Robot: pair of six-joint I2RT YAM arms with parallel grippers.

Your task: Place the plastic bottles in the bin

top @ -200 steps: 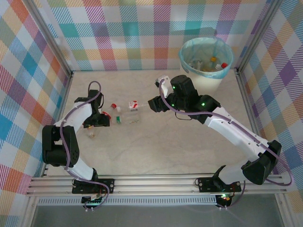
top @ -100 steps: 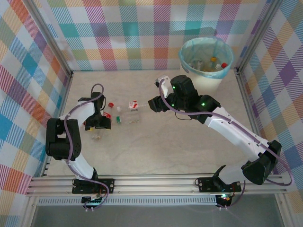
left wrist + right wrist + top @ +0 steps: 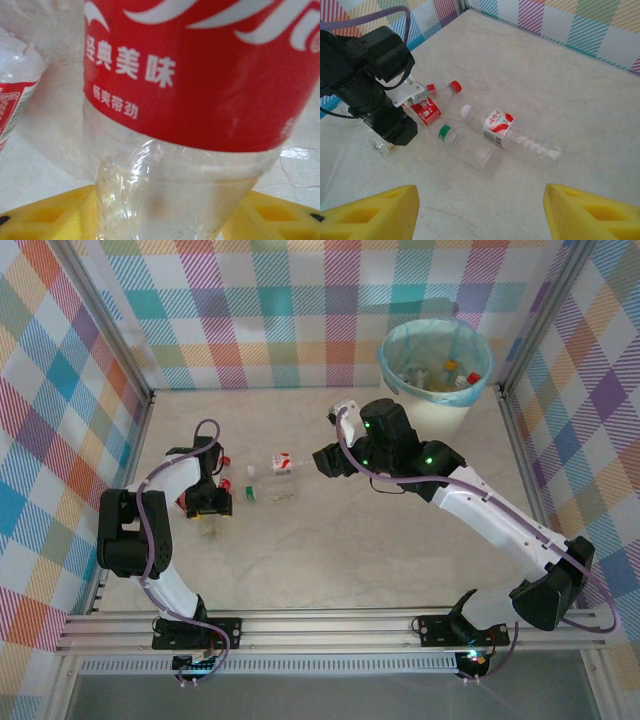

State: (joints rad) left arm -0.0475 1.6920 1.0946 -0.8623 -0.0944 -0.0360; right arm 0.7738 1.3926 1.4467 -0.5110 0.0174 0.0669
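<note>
Several plastic bottles lie on the table's left half. A clear one with a red label (image 3: pixel 200 75) lies between my left gripper's (image 3: pixel 165 220) yellow fingers (image 3: pixel 45 220), its clear lower part creased where they press. From above, that gripper (image 3: pixel 208 508) sits beside a red cap and a red label. A green-capped bottle (image 3: pixel 465 145) and a white-capped, red-and-white-labelled one (image 3: pixel 500 127) lie below my right gripper (image 3: pixel 480 215), which hangs open and empty above the table. The bin (image 3: pixel 392 350), white with a blue liner, stands at the back right and holds several bottles (image 3: pixel 450 375).
Another labelled bottle (image 3: pixel 15 85) lies close on the left of the held one. Checked walls and metal rails (image 3: pixel 130 360) enclose the table. The right arm (image 3: pixel 480 505) stretches across the middle, between the bottles and the bin.
My left gripper has shifted slightly toward the bottles and its jaws have narrowed onto the red-labelled bottle. The red-capped bottle beside it has been nudged. The right arm has not moved.
</note>
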